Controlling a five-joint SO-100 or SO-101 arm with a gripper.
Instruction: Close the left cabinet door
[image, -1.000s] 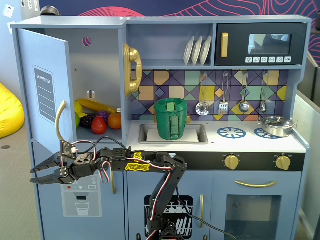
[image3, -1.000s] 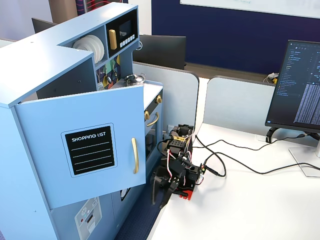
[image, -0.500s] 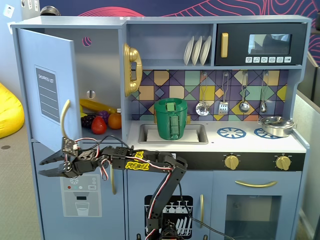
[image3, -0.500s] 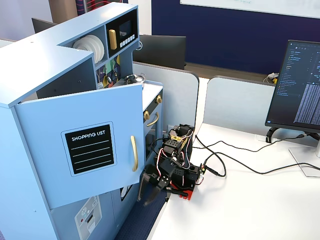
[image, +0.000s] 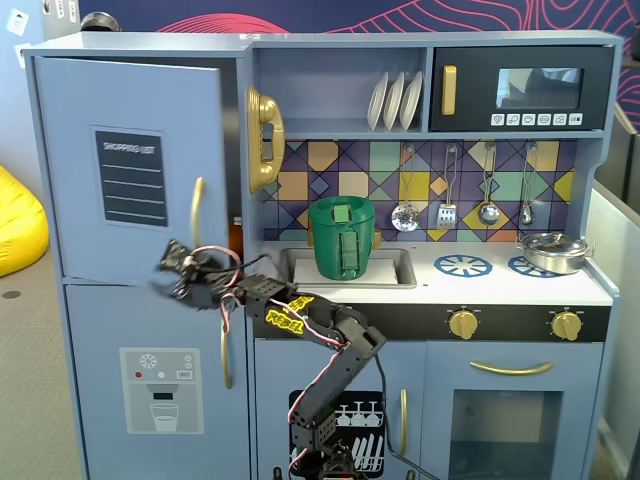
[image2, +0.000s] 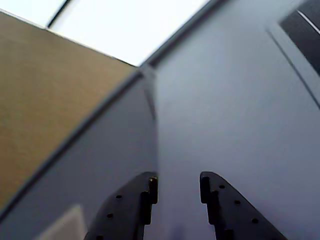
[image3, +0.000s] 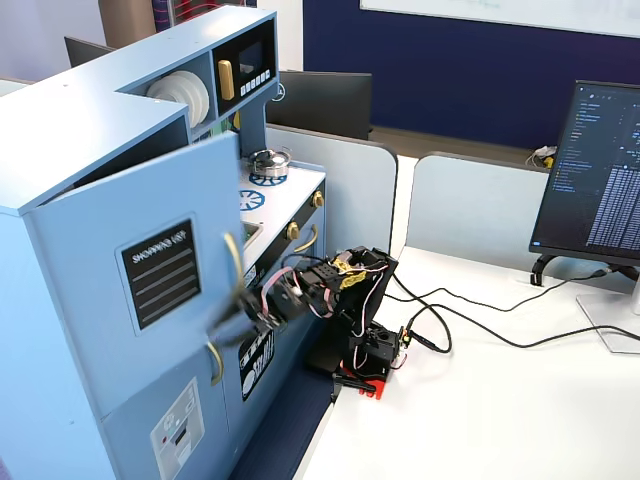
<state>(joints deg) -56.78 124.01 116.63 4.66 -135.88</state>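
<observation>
Toy kitchen: green basket (image: 342, 238) in the sink, gold phone (image: 264, 140) on the wall beside the fridge, plates (image: 394, 101) on the shelf, pot (image: 552, 252) on the stove. Nothing btwn arm & door. Gripper (image: 168, 272) (image2: 178, 184) (image3: 232, 325) released, jaws a little apart, holding nothing, tips right at the door's lower edge. Left cabinet door (image: 130, 165) (image3: 150, 270), light blue w/ black "Shopping List" panel & gold handle (image: 197, 211), stands slightly ajar at upper left of the kitchen.
</observation>
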